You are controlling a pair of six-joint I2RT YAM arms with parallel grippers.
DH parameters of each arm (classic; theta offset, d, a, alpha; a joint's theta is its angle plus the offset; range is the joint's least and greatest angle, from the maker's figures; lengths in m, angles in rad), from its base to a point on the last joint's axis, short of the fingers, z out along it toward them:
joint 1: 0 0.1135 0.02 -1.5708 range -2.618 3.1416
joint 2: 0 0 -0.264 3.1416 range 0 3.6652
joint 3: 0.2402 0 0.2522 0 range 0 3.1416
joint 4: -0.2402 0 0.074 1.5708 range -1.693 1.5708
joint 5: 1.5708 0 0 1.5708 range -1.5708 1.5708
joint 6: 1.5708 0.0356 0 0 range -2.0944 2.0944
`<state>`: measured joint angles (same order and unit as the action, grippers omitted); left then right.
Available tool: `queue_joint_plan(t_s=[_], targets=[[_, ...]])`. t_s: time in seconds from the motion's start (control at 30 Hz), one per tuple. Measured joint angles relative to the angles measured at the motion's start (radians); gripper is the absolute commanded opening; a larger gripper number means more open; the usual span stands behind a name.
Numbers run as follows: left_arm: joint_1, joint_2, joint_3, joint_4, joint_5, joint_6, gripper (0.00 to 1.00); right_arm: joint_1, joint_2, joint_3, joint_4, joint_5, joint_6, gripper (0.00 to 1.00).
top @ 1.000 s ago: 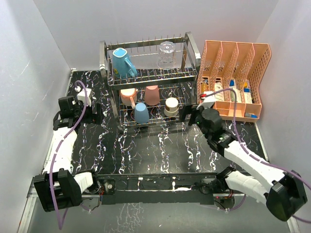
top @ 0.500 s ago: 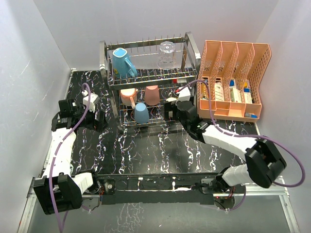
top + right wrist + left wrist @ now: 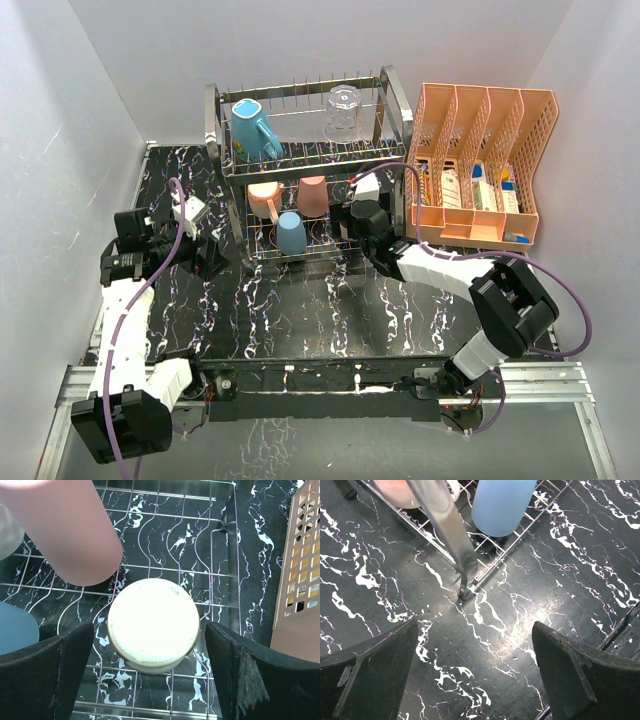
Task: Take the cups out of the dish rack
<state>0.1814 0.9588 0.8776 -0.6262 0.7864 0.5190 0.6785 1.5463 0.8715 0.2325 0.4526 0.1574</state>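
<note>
Black marbled table point(image 3: 330, 300), white-walled booth. All six cups sit in the dish rack point(image 3: 392, 100). Right gripper point(image 3: 348, 225) is over the rack's lower tier, right end, jaws wide. Tan cup point(image 3: 152, 622) stands inverted straight below it, centred between the fingers, axis vertical. Left gripper point(image 3: 475, 630), also wide, hovers off the rack's front-left foot, light blue tumbler point(image 3: 502, 502) just beyond. Right arm is nearer; judged next move: close on the cup almost at once.

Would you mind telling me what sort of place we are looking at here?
Probably a lab test cell staged as a kitchen counter: plain white walls box in a marble-patterned table, two robot arms are bolted at its near edge, and a dish rack holds cups.
</note>
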Motion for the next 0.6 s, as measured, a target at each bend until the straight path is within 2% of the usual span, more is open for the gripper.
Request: queue_joint_plan(t_s=[0.33,0.6], targets=[[0.000,-0.038,0.012,-0.016,0.073,-0.004,0.92,-0.006,0.056,0.000,0.052,-0.006,-0.021,0.81],[0.000,-0.076,0.033,-0.042,0.097,0.009,0.91,-0.006,0.063,0.000,0.060,-0.018,-0.025,0.57]])
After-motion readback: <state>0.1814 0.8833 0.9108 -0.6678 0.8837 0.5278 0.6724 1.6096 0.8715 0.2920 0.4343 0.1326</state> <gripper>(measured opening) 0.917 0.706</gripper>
